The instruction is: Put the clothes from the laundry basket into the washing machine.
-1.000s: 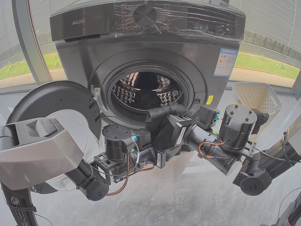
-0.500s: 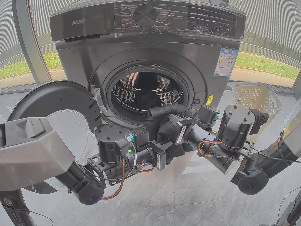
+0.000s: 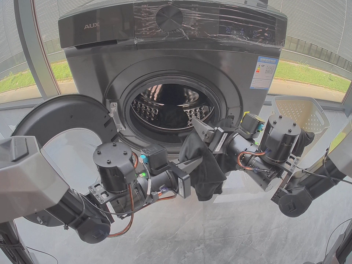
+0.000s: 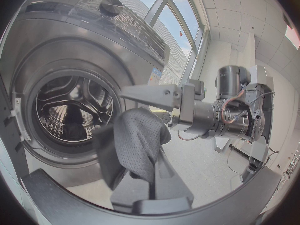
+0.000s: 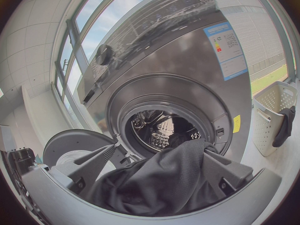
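Observation:
A dark mesh garment (image 3: 205, 165) hangs in front of the washing machine (image 3: 168, 59), just below and right of the open drum (image 3: 172, 107). My left gripper (image 3: 200, 159) is shut on the garment (image 4: 137, 144) from the left. The right gripper (image 3: 201, 131) is above it by the drum's right rim, its fingers (image 5: 93, 163) spread wide open with the garment (image 5: 162, 178) bunched between them. Another dark piece (image 3: 172, 116) lies inside the drum. The white laundry basket (image 3: 300, 112) stands right of the machine with a dark cloth (image 3: 306, 138) over its rim.
The round door (image 3: 62, 121) is swung open to the left of the machine, close behind my left arm. Glass walls stand behind the machine. Grey tiled floor (image 3: 220, 231) lies bare in front. The basket (image 5: 272, 116) sits against the machine's right side.
The left gripper rose. The right gripper shifted a little near the drum's right rim. The garment, earlier bunched on the drum lip, now hangs stretched lower.

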